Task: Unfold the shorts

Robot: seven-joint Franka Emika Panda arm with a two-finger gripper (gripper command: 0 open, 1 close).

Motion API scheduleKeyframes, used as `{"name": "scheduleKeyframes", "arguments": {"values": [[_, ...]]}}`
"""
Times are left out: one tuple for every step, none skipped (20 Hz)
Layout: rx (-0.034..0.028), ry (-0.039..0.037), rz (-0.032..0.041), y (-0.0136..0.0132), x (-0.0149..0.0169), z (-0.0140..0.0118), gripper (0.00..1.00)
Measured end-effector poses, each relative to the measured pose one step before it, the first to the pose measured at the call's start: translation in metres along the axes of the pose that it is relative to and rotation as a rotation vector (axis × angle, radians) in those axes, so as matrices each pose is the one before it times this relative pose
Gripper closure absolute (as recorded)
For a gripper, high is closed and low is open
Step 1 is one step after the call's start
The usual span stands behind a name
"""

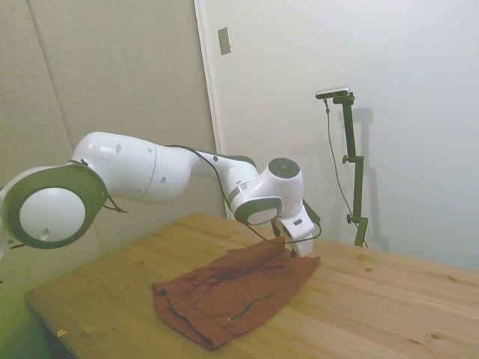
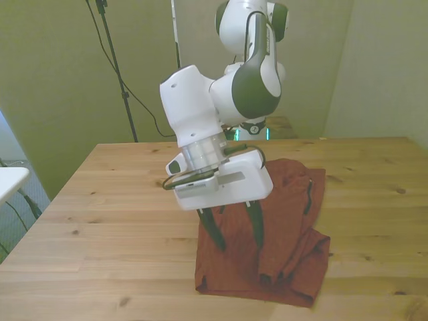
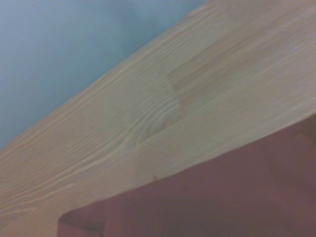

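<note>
**Gripper over the folded shorts, hunting for an edge**

Here I am, gripper [image 2: 237,237] tilted down over the shorts [image 2: 281,227], my two dark fingers [image 2: 257,227] spread apart with a clear gap between them and nothing held. In the front view the fingertips look to sit right at the cloth, though whether they touch it or hang just above I can't tell from these angles.

The shorts lie directly beneath me on the tabletop [image 2: 120,221], a rust-brown heap [image 1: 232,292] doubled over on itself, wrinkled, with darker seams running through. Most of the cloth spreads away from my fingers on one side; the bare wood starts just past my other finger. My wrist camera catches a straight edge of the shorts [image 3: 222,197] against pale tabletop [image 3: 148,108], blurred but plain enough.

How will it handle? My read: light, soft and floppy, no stiffness at all. It will drape and sag the moment I lift, and a thin layer could slip out of a shallow pinch. Nothing fragile here, so a firm squeeze should be fine. The risk I see is pinching both layers at once, which would drag the whole bundle instead of opening it.

So the place to take hold, I reckon, is the top layer only, at a hem or corner close by my fingertips, where the thicker stitched edge gives something to bite. From there, a peel up and over, away from the fold
</note>
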State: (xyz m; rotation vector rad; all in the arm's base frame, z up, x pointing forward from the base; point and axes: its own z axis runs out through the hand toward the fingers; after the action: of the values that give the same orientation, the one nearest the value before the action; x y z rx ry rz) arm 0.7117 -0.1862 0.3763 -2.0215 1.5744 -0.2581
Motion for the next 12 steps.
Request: {"name": "scheduleKeyframes", "arguments": {"values": [[0.01671,-0.02349,0.00424,-0.00286,-0.00050,0.00559,0.00],[0.01193,-0.02922,-0.00213,-0.00265,-0.00160,0.00476,1.00],[0.00771,-0.02749,-0.00684,-0.00267,-0.00159,0.00369,1.00],[0.00459,-0.02122,-0.00257,-0.00176,-0.00103,0.00290,1.00],[0.00173,-0.01704,-0.00200,-0.00094,-0.00052,0.00335,1.00],[0.00060,-0.00991,-0.00187,-0.00002,0.00022,0.00305,1.00],[-0.00178,-0.00789,-0.00081,0.00072,0.00047,0.00343,1.00],[-0.00088,-0.01108,0.00185,0.00054,0.00017,0.00352,1.00],[0.00103,-0.00788,0.00214,0.00092,0.00059,0.00316,1.00],[-0.00164,-0.00347,0.00110,0.00130,0.00095,0.00273,1.00],[-0.00196,-0.00208,0.00160,0.00133,0.00094,0.00243,1.00],[-0.00143,-0.00090,0.00058,0.00068,0.00091,0.00179,1.00]]}}
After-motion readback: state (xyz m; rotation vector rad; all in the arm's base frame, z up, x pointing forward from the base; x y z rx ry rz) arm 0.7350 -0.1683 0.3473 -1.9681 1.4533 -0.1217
